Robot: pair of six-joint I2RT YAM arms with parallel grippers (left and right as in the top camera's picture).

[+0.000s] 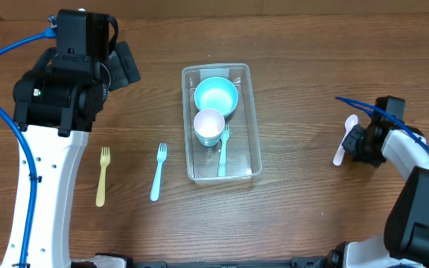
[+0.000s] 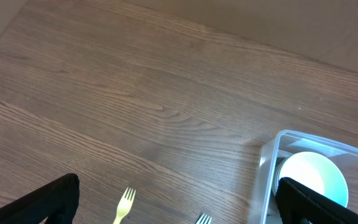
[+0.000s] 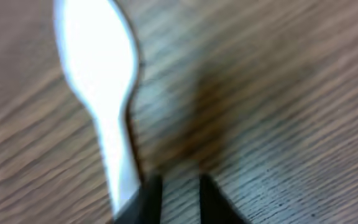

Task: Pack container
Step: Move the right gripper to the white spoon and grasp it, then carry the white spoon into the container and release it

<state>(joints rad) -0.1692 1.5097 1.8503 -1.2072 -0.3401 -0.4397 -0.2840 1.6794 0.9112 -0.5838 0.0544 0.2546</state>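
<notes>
The clear container (image 1: 187,149) stands mid-table, holding a teal bowl (image 1: 216,95), a white cup (image 1: 209,125) and a light blue fork (image 1: 223,149). My left gripper (image 1: 127,65) hovers up at the back left, open wide with nothing in it; its wrist view looks down on the container's corner (image 2: 271,163). At the far right a white spoon (image 1: 340,151) lies on the table. My right gripper (image 3: 180,199) is low over the wood, its jaws a narrow gap apart with only bare table between them. The spoon (image 3: 101,68) lies just left of the left finger.
Left of the container, a second light blue fork (image 1: 159,171) and a yellow fork (image 1: 103,175) lie on the wooden table; both show in the left wrist view, the yellow fork (image 2: 124,202) and the blue fork's tines (image 2: 202,219). Blue cables trail from both arms.
</notes>
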